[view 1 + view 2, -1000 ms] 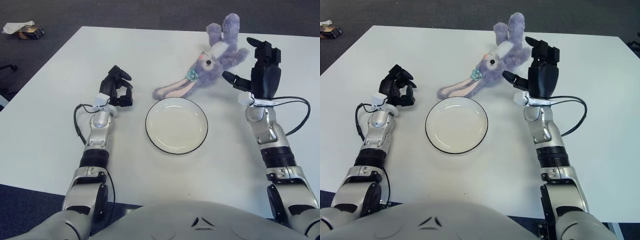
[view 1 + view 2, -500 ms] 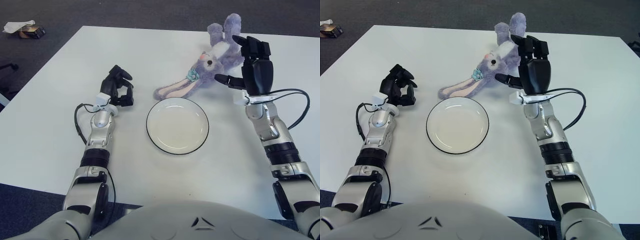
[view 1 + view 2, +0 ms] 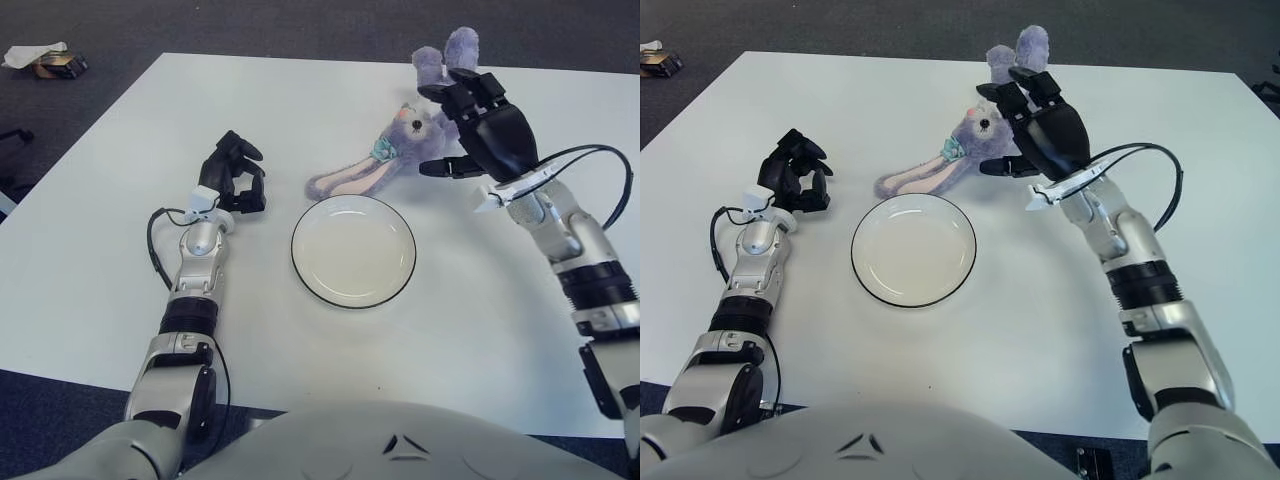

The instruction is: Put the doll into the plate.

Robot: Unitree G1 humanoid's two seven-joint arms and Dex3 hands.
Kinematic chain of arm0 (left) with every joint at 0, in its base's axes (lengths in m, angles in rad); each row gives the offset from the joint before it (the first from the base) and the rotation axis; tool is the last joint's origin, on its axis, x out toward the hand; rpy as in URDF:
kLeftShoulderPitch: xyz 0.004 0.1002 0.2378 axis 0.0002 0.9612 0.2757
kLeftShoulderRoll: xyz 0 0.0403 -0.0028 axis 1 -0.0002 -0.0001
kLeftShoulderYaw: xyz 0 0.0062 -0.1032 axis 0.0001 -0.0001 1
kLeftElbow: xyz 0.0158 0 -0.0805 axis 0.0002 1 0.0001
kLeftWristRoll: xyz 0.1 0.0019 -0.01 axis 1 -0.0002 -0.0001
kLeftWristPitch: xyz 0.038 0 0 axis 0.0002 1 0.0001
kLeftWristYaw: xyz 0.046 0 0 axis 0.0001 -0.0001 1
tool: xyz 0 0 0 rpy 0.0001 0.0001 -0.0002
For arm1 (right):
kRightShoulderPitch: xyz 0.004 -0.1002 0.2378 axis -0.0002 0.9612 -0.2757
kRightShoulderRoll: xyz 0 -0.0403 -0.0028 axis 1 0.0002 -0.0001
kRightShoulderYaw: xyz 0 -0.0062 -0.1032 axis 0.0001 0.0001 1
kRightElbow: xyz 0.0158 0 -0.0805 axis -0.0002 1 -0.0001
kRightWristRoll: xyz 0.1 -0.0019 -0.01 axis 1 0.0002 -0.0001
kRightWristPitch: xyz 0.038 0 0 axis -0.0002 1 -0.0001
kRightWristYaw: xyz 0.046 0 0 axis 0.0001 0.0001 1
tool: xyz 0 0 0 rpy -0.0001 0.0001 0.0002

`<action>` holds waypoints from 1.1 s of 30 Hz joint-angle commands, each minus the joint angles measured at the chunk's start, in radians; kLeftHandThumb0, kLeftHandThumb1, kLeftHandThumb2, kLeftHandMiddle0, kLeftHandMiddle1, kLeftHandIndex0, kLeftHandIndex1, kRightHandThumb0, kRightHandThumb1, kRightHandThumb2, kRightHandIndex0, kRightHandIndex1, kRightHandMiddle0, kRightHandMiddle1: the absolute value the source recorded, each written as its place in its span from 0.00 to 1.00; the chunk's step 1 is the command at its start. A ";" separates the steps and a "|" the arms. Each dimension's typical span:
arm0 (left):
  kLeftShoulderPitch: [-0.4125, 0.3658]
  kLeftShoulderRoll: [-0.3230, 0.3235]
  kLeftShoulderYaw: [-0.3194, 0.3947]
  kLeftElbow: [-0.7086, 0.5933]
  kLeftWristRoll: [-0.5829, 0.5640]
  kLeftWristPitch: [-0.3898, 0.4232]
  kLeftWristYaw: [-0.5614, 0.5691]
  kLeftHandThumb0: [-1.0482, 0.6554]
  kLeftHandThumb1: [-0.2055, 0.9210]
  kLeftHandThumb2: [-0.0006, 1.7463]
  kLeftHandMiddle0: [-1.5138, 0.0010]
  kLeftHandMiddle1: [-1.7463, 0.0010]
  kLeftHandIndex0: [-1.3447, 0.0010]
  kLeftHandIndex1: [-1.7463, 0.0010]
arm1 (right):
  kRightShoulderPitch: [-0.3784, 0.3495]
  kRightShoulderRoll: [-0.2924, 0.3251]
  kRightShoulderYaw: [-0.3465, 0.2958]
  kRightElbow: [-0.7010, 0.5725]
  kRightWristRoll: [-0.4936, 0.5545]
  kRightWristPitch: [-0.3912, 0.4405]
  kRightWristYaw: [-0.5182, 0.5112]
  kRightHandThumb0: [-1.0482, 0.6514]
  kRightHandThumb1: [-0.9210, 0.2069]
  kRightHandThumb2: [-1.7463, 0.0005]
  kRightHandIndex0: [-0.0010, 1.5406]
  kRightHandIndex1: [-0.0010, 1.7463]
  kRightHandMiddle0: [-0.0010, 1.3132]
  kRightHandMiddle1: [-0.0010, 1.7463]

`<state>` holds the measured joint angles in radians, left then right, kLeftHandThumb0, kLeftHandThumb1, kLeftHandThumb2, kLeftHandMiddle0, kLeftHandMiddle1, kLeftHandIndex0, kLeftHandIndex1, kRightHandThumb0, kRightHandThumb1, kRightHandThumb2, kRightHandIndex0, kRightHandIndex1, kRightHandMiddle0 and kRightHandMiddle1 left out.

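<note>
- Right hand [image 3: 478, 125], left eye view — fingers spread over the body of the purple rabbit doll [image 3: 400, 148], covering its midsection; whether any finger touches the plush is hard to tell, and nothing is gripped.
- Doll lies on the white tabletop [image 3: 90, 250] just beyond the plate [image 3: 353, 250], long ears pointing toward the plate's far-left rim, right up against it.
- Left hand [image 3: 233, 180] rests on the tabletop left of the plate, fingers curled, holding nothing.
- Small object [image 3: 45, 60] on the floor at top left — no readable writing.
- Right eye view: same layout; the right hand's [image 3: 1035, 125] palm hides the doll's [image 3: 960, 150] belly, feet showing above the fingers.
</note>
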<state>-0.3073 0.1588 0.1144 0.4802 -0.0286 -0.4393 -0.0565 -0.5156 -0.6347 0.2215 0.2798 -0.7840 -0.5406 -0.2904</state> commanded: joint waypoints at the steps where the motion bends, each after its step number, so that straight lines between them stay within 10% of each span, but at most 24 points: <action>1: 0.073 -0.017 -0.009 0.057 0.011 -0.009 0.002 0.61 0.47 0.75 0.67 0.00 0.64 0.00 | -0.048 -0.029 0.023 0.042 -0.022 -0.041 0.020 0.00 0.00 0.67 0.00 0.13 0.00 0.32; 33: 0.082 -0.030 -0.017 0.044 0.022 -0.011 0.017 0.61 0.48 0.75 0.68 0.00 0.64 0.00 | -0.282 -0.106 0.182 0.251 -0.161 -0.165 0.135 0.00 0.00 0.66 0.00 0.07 0.00 0.21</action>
<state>-0.3057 0.1498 0.1097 0.4729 -0.0253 -0.4400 -0.0489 -0.7701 -0.7305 0.3906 0.5175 -0.9368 -0.6971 -0.1702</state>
